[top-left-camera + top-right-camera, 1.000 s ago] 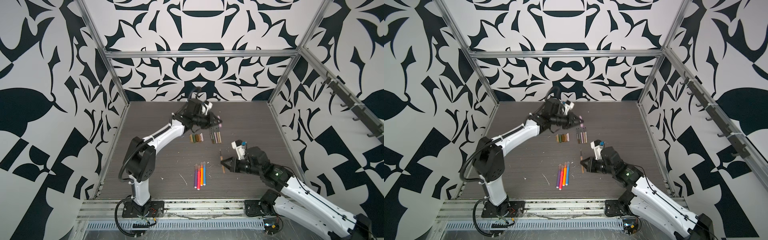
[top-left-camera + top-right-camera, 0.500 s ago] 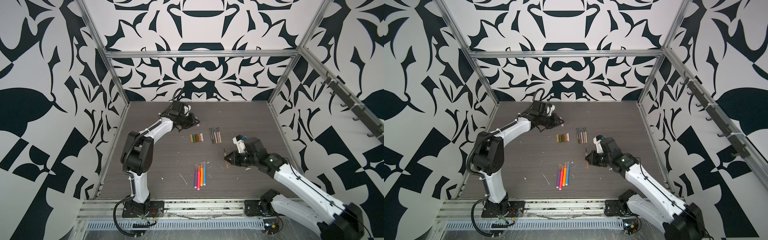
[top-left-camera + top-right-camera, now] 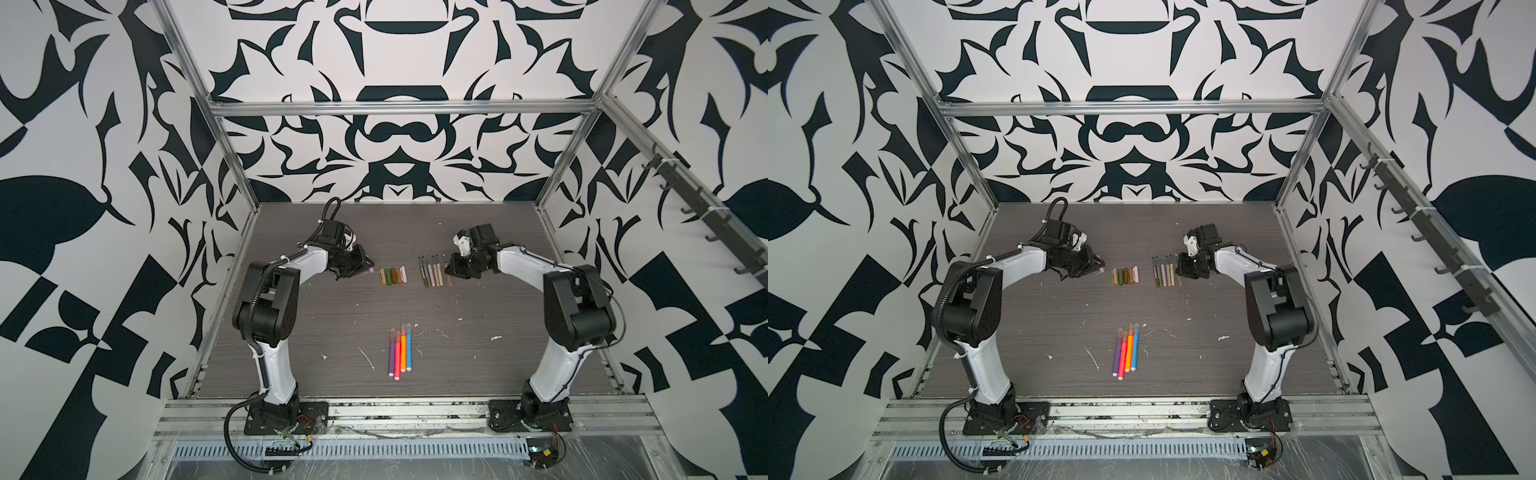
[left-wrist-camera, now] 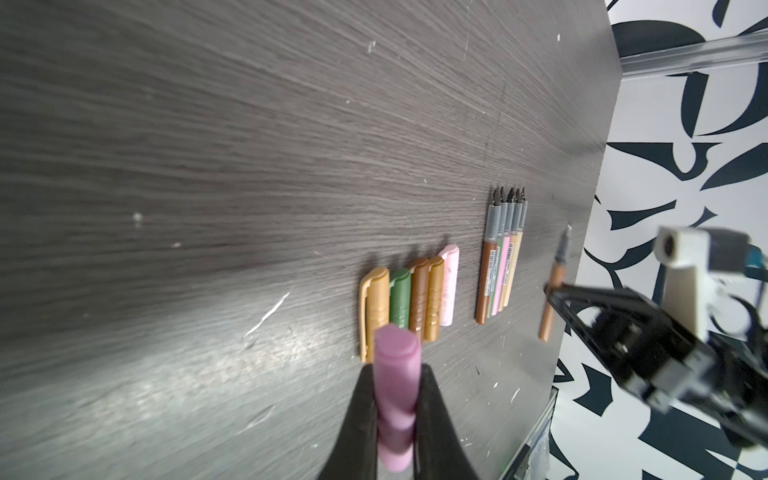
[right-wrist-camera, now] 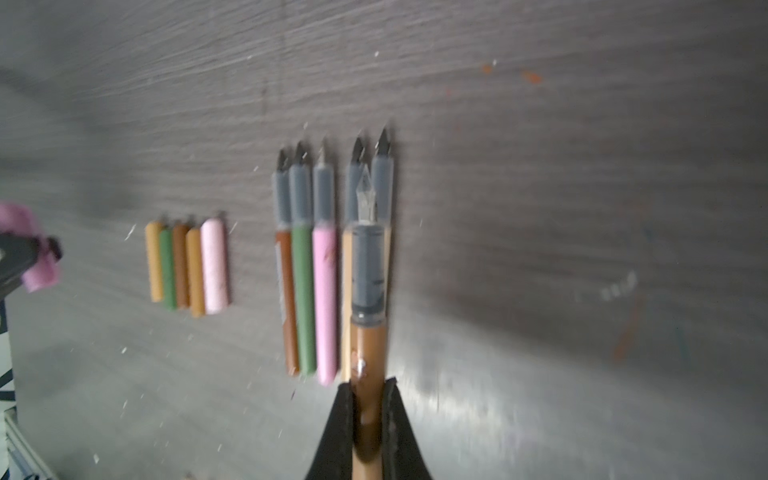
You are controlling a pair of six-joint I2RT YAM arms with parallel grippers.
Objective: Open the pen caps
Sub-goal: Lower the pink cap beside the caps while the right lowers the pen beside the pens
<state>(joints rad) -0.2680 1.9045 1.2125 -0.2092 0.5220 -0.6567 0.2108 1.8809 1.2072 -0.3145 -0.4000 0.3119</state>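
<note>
The left gripper (image 4: 397,376) is pinched on a short lilac plastic pen cap (image 4: 397,353), whose free end points away from the jaws. Just beyond that end lies a row of five muted tan, green, brown and pink caps (image 4: 409,299) on the dark wood-grain counter (image 3: 311,332). Their long axes run about parallel to the held cap, so setting it down seems to need only a short move to the row's end on the left arm's side.

The right gripper (image 5: 368,384) is clamped on a slim brown uncapped pen (image 5: 368,345), nib outward, parallel to five uncapped pens (image 3: 434,272) at their right-arm end. I cannot tell whether it touches the counter.

Four bright capped markers (image 3: 400,349) lie lengthwise near the front, well apart from both grippers, about midway between the arms.
</note>
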